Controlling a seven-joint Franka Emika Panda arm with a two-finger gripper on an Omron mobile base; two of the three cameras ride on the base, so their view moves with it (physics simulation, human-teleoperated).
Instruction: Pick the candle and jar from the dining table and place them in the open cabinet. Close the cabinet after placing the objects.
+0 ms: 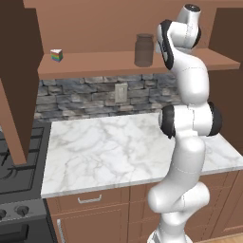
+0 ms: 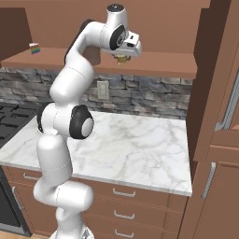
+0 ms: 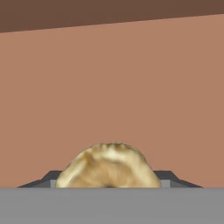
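Observation:
The yellow-gold candle (image 2: 122, 58) sits between my gripper's (image 2: 123, 57) fingers, low over the wooden shelf (image 2: 158, 64) of the open cabinet. I cannot tell whether it touches the shelf. In the hand view the candle (image 3: 107, 166) bulges up between the two dark fingertips (image 3: 49, 178), with the cabinet's brown shelf board behind it. The gripper is shut on the candle. The grey jar (image 1: 144, 50) stands upright on the same shelf (image 1: 95, 64), to the left of my hand. The dining table is out of view.
A rainbow-striped wedge (image 1: 57, 55) lies on the shelf's left part. An open cabinet door (image 1: 14, 95) hangs at the left and another (image 2: 210, 93) at the right. Below are a marble counter (image 1: 118, 147) with drawers and a stove (image 1: 14, 166).

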